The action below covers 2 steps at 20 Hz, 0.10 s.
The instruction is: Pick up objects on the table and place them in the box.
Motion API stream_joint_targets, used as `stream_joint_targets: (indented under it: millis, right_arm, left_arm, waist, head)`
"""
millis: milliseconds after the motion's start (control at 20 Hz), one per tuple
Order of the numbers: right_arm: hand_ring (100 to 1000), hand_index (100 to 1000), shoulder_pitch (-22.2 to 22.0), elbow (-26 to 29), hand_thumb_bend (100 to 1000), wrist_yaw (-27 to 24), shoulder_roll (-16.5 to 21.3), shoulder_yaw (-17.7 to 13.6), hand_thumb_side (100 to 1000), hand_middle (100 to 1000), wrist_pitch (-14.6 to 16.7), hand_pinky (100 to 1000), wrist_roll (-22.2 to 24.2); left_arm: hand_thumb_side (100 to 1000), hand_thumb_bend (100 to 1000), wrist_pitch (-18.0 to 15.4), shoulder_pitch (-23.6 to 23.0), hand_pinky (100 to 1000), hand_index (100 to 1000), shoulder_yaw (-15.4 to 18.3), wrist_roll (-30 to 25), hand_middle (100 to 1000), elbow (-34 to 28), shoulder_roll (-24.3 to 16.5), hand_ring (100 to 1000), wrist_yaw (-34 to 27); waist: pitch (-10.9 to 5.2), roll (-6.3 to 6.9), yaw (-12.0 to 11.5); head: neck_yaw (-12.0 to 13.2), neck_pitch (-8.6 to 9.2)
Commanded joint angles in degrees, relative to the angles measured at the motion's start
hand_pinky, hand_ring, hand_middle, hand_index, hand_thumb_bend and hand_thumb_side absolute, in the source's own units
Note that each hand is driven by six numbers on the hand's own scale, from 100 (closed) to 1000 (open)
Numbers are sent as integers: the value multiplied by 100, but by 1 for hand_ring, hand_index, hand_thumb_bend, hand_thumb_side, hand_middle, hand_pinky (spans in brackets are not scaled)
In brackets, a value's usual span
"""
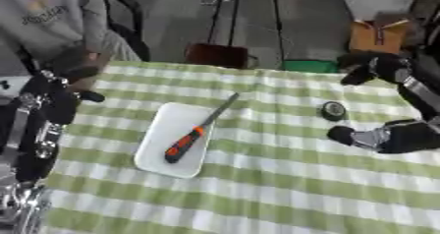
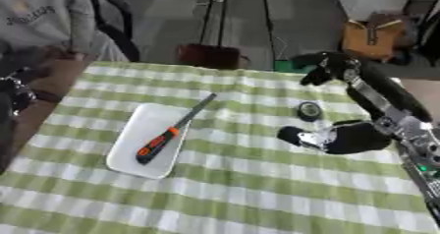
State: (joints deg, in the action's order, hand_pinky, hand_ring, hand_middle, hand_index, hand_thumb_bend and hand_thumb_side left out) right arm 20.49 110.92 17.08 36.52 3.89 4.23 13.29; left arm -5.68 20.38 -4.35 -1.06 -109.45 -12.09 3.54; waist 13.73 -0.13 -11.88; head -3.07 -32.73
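A white shallow box (image 1: 154, 157) lies left of the table's middle. In it rests a screwdriver (image 1: 185, 144) with an orange and black handle; its metal shaft sticks out over the far rim. A small dark round thing (image 1: 333, 110) sits on the checked cloth to the right, outside the box. My right hand (image 2: 331, 137) hangs high just in front of that round thing, apart from it, fingers pointing left and relaxed, holding nothing. My left hand (image 1: 56, 100) shows at the left edge, fingers up, empty, well clear of the box.
The table (image 1: 275, 189) wears a green and white checked cloth. My right arm (image 2: 370, 93) arches over the table's far right. A person sits at the far left corner. A brown box (image 1: 376, 36) sits on the floor behind the table.
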Motion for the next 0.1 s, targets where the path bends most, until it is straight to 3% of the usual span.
stream_joint_targets:
  millis: [50,100]
  right_arm:
    - [709,909,0,145,680,-46,167,-84,467,794,-6,715,-31]
    - [709,909,-14,142,680,-53,167,-81,467,794,-12,715,-33]
  left_arm:
    - [772,632,-10,24,614,841,23,2,882,-64,-151,813,14]
    - [772,632,-13,14,614,841,21,-1,882,-68,-171,813,17]
  waist:
    - [-55,-10,-42]
    - [-44,-19,-73]
  head:
    - [47,56]
    - [61,38]
